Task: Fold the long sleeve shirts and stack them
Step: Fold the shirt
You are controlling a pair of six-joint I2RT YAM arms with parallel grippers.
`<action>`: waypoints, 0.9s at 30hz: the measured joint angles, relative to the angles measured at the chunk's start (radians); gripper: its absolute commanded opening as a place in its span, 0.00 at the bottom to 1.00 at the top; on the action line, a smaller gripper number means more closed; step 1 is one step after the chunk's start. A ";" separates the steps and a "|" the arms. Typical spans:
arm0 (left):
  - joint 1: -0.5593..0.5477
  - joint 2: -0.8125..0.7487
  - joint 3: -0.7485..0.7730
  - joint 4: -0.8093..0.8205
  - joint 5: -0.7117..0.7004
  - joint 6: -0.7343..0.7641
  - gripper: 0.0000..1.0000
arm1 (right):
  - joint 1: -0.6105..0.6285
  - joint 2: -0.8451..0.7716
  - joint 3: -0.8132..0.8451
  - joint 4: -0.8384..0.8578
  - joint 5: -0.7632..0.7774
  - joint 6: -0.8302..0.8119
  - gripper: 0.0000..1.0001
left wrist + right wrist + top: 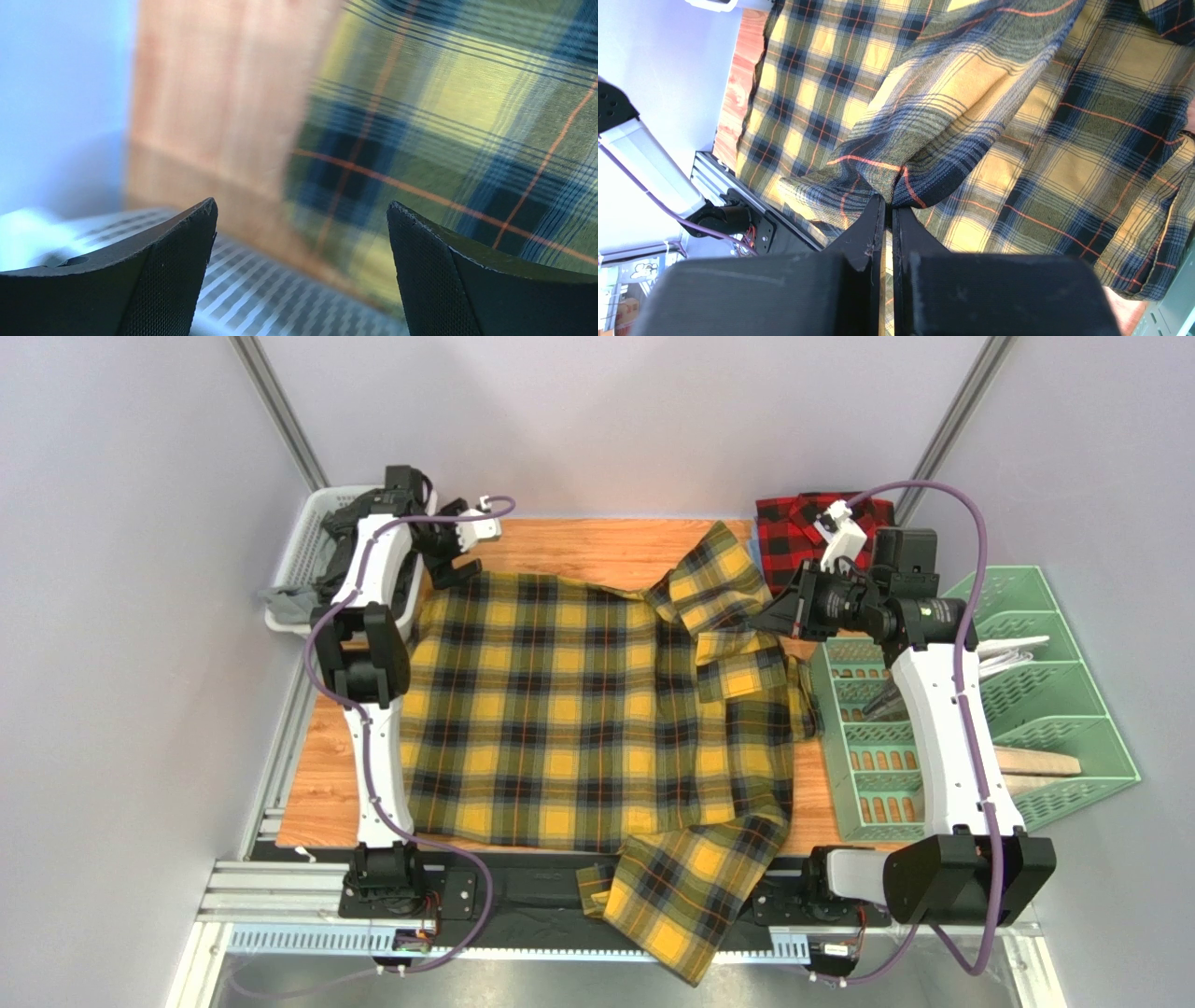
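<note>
The yellow long sleeve shirt (575,714), checked in dark green-black, lies spread over the wooden table (589,546). One sleeve (687,910) hangs off the front edge. The red long sleeve shirt (802,532) lies folded at the back right. My left gripper (460,549) hovers at the yellow shirt's far left corner; in the left wrist view it (302,210) stands open and empty above the shirt's edge (456,126). My right gripper (772,612) is at the shirt's right side; it (891,199) is shut on a raised fold of yellow fabric (934,140).
A white basket (312,546) holding grey cloth stands at the back left corner. Green slotted racks (1038,686) with utensils and a wooden piece stand along the right edge. Bare wood (210,105) shows beside the shirt's left edge.
</note>
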 measured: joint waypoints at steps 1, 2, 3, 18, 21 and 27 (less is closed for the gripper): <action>-0.002 0.018 -0.012 -0.003 0.000 0.008 0.88 | 0.000 0.000 0.000 -0.003 0.001 -0.002 0.00; -0.002 0.028 -0.023 -0.005 0.001 0.016 0.86 | 0.000 0.000 0.000 -0.005 0.002 -0.003 0.00; -0.002 0.037 -0.034 -0.005 0.002 0.024 0.84 | 0.000 0.000 0.000 -0.010 0.005 -0.004 0.00; -0.008 0.121 0.025 0.038 0.039 0.084 0.69 | 0.000 0.005 0.008 -0.065 0.003 -0.007 0.00; -0.013 0.140 0.032 0.051 0.039 0.101 0.64 | 0.000 0.005 0.010 -0.065 -0.005 -0.005 0.00; -0.024 0.166 0.043 0.059 0.039 0.145 0.27 | 0.008 0.005 0.010 -0.065 -0.020 0.002 0.00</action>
